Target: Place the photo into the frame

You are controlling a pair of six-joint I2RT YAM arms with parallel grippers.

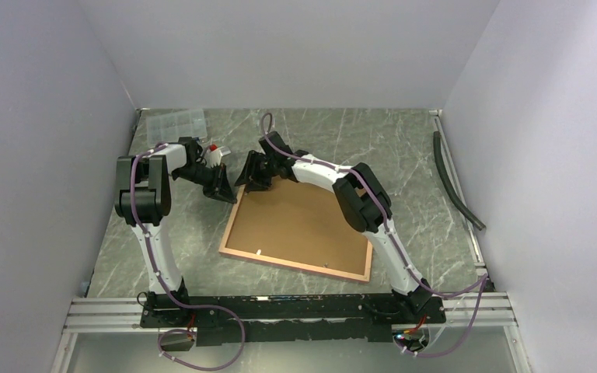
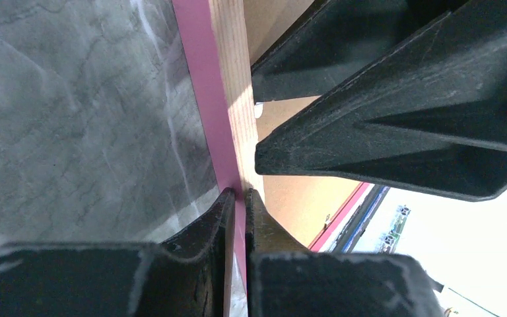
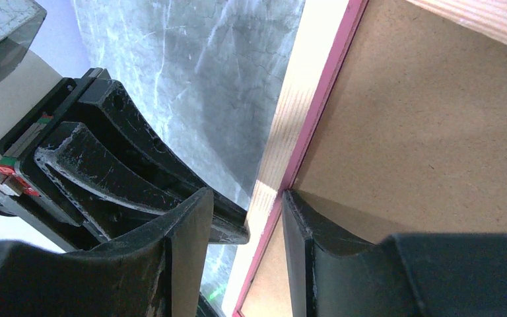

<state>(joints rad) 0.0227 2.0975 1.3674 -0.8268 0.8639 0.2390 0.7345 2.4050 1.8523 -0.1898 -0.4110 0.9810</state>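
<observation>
Frame (image 1: 295,266) lies back-up, extending near-right from its far-left corner. There, left claw (image 2: 238,201) is clamped on the rail; right claw (image 3: 244,205) straddles it, seemingly apart.

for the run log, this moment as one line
frame: back up, backing board in it | left jaws: shut on its far corner | right jaws: open astride same corner | photo: unseen

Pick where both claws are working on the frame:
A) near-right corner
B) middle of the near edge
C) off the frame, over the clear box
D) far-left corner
D: the left claw is pinched on the frame rail, the right claw straddles the same rail beside it, and the top view puts both at the far-left corner.
</observation>
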